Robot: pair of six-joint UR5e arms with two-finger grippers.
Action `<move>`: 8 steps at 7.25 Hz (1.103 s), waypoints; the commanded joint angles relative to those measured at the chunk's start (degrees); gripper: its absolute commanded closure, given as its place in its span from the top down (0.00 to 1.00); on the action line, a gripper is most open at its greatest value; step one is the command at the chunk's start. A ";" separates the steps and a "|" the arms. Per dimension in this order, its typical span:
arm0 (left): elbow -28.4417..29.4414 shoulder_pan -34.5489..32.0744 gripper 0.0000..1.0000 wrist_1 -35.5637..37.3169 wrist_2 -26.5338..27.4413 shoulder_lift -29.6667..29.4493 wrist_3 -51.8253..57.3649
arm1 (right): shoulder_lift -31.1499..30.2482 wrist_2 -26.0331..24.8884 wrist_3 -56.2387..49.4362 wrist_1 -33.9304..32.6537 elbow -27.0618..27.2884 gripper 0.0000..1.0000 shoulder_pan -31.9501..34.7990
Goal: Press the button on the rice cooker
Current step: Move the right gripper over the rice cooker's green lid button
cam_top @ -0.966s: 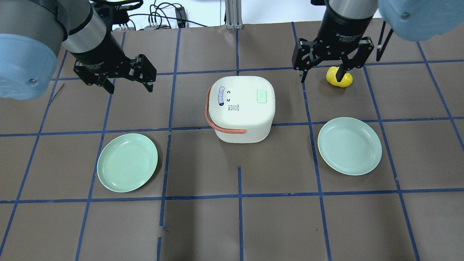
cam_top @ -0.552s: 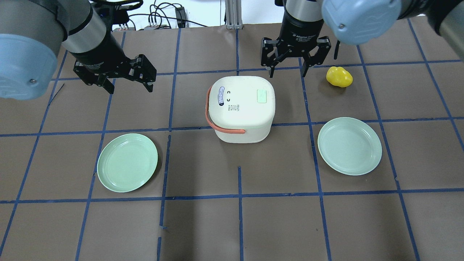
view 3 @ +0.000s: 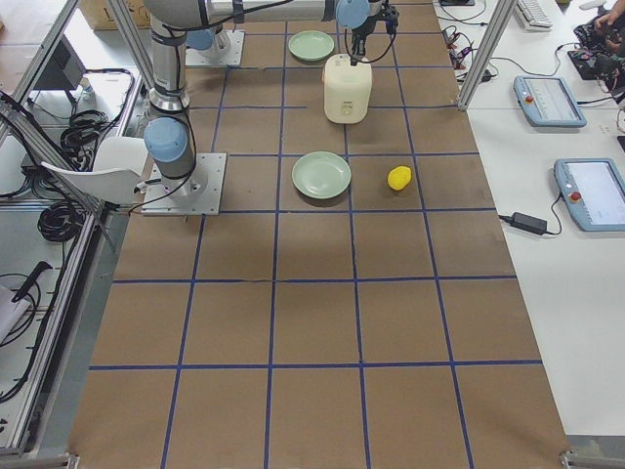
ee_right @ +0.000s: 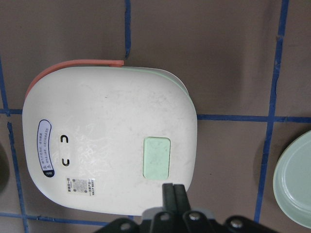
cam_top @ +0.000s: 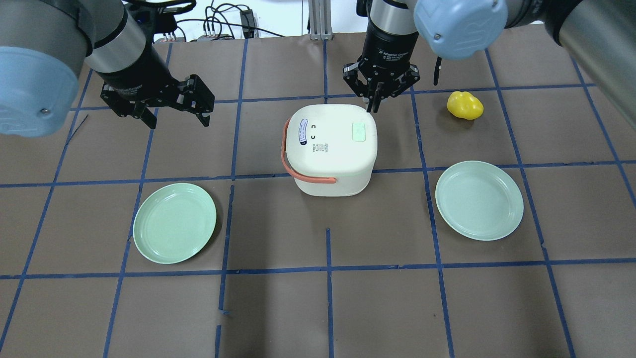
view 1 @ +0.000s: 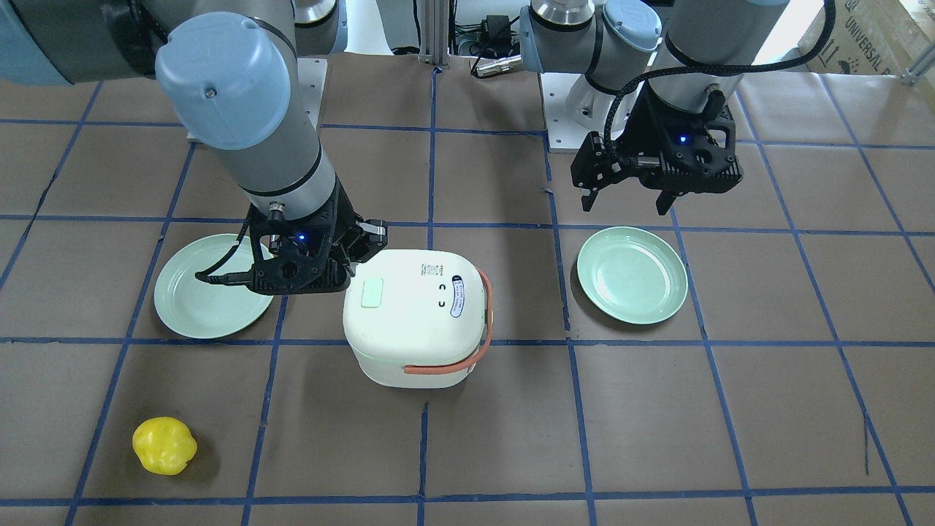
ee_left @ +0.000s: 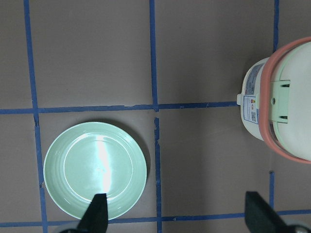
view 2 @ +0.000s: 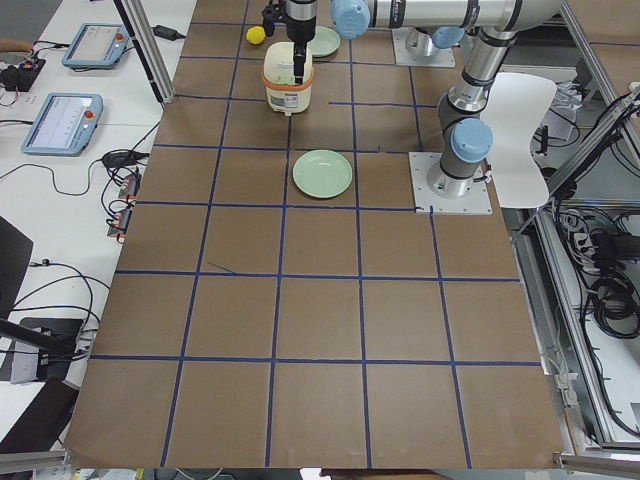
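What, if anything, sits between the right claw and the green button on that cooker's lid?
Nothing visible. The right gripper, fingers closing, hangs near the lid edge of the rice cooker, and only bare white lid separates it from the green button.

R arm comes in from upper right of the overhead view, wrist vertical, tool pointing straight down. You'll see the R gripper at top centre there. Its fingers are closing, not yet shut, at bottom centre of the R wrist cam. L arm enters from upper left. L gripper also points down, jaws spread wide. Its fingertips sit far apart along the bottom edge of the L wrist cam, nothing between them.
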 commanded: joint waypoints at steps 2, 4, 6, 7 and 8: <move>0.00 0.00 1.00 0.00 0.00 0.00 0.00 | 0.95 0.24 -0.28 -1.90 2.59 0.07 0.01; 0.00 0.00 1.00 0.00 0.00 0.00 0.00 | 2.00 0.24 -0.36 -2.35 2.60 0.07 0.27; 0.00 0.00 1.00 0.00 0.00 0.00 0.00 | 2.45 0.24 -0.28 -2.53 2.60 0.08 0.89; 0.00 0.00 1.00 0.00 0.00 0.00 0.00 | 2.53 0.24 -0.28 -2.44 2.60 0.08 0.98; 0.00 0.00 1.00 0.00 0.00 0.00 0.00 | 2.80 0.24 -0.36 -2.44 2.60 0.08 1.15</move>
